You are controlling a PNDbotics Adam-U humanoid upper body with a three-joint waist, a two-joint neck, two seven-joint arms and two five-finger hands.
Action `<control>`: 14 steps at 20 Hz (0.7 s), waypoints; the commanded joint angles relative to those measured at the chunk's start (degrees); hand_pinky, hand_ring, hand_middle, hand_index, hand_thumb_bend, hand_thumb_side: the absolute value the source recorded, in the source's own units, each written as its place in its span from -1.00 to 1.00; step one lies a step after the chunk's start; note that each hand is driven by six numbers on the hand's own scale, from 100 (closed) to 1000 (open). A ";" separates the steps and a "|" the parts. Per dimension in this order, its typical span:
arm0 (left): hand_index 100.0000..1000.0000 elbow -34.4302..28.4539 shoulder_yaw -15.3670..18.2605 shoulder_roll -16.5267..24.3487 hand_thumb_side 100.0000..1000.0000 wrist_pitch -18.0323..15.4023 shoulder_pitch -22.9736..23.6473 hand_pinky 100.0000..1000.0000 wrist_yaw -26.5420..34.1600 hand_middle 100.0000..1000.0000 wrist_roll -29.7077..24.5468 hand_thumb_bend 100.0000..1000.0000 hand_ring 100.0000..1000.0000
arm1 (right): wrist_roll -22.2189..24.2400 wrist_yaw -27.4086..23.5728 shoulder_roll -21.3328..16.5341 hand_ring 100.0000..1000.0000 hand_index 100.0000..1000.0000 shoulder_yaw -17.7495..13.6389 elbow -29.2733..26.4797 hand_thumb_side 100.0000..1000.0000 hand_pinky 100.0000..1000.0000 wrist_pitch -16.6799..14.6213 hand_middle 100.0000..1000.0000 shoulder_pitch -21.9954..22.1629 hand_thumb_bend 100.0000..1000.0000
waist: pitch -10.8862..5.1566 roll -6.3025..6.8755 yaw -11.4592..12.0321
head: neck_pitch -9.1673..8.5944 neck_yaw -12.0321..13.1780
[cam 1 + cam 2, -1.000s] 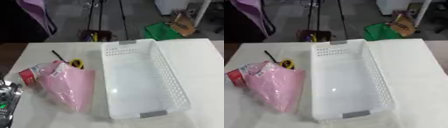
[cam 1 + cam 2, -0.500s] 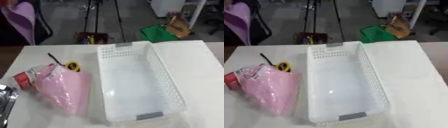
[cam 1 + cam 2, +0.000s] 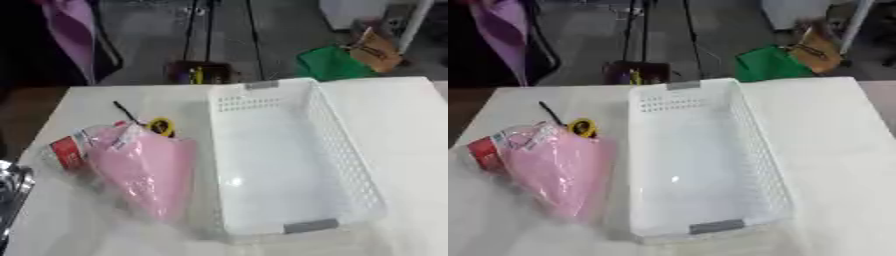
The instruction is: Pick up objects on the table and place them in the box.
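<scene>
While the white perforated plastic box sits empty, the soft, crinkly pink plastic-wrapped packet at nine o'clock looks light. Best taken across its middle. Left hand barely shows at the edge; fingers' state I cannot tell.

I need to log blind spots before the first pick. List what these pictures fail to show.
- Left hand: left eye view, cut off by the left edge; finger pose unreadable. Absent from the right eye view.
- Right hand: in no view.
- Small yellow and black thing: blurred, partly behind the pink bag; identity unclear.
- Red label on the clear bottle: print unreadable.
</scene>
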 commanded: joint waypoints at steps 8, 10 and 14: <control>1.00 4.34 -7.21 18.57 0.93 20.19 -5.29 0.64 5.17 0.91 -20.24 -0.68 0.76 | -0.03 -0.01 -1.35 0.26 0.55 0.01 -1.05 0.41 0.34 0.28 0.37 0.19 -1.00 | -2.21 -0.20 -0.07 | 0.53 0.83; 1.00 -0.44 -7.06 21.31 0.92 30.44 -8.34 0.66 3.57 0.92 -36.31 -0.62 0.78 | -0.03 -0.03 -1.17 0.26 0.55 0.03 -1.05 0.41 0.34 0.30 0.37 0.38 -1.00 | -2.35 -0.32 -0.03 | 0.45 0.37; 1.00 -1.92 -6.38 22.89 0.91 34.27 -14.19 0.71 -4.69 0.94 -62.35 -0.54 0.82 | -0.03 -0.12 -0.86 0.26 0.55 -0.01 -1.05 0.42 0.34 0.44 0.37 0.79 -1.00 | -2.55 -0.37 0.07 | 0.30 -0.48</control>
